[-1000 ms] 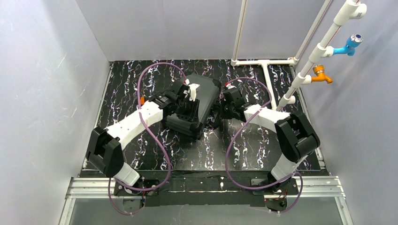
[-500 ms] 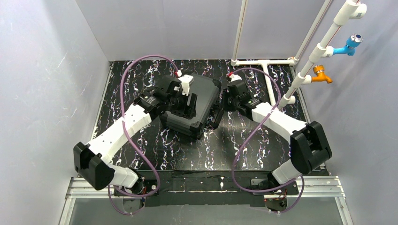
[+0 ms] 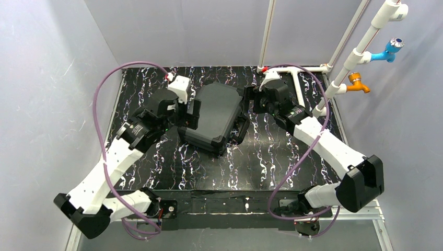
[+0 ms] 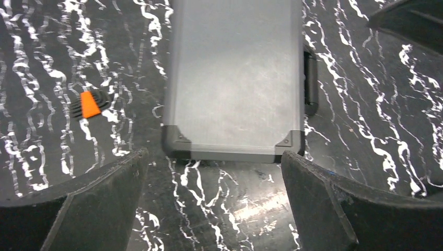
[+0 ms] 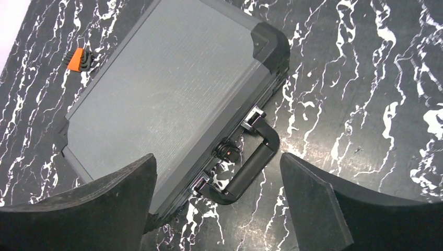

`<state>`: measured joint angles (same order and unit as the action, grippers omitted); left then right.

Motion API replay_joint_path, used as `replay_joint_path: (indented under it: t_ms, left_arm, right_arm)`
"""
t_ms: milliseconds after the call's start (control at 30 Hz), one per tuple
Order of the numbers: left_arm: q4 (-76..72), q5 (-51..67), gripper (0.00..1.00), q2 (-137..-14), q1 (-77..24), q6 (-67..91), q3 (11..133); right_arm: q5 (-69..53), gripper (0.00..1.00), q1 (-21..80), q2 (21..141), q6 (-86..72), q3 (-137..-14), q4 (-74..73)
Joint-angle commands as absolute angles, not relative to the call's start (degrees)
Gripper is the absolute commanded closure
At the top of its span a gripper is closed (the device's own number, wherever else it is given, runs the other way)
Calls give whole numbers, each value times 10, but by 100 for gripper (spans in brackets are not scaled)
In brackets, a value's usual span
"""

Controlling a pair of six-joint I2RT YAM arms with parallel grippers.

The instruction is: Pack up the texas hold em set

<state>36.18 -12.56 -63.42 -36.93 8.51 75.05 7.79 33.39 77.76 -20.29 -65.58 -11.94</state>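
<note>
The texas hold em set's black case lies shut and flat on the marbled table, its handle pointing to the near right. My left gripper hovers open at the case's left end, nothing between its fingers; its wrist view shows the grey lid beyond the gripper. My right gripper hangs open above the case's far right corner, looking down on the lid and handle, with the gripper empty. Chips, cards and dice are out of view.
A small orange triangular piece lies on the table beside the case's far side from the handle. A white pipe frame stands at the back right, with blue and orange taps. Grey walls enclose the table.
Both grippers have opened wide. The left arm drew back off the lid toward the left; the right arm lifted and swung toward the back. The case stayed put, shut.
</note>
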Motion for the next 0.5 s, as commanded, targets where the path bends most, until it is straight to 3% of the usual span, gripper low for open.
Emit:
replay_joint_path:
  t_ms: [0,467]
  left_arm:
    - [342,-214,2,-577,-371,52,721]
    - [245,-360,2,-450,-371,-17,599]
  right_arm:
    - [74,2,331,739,-178,-687,-102]
    - [103,2,331,655,-167,-690,-82]
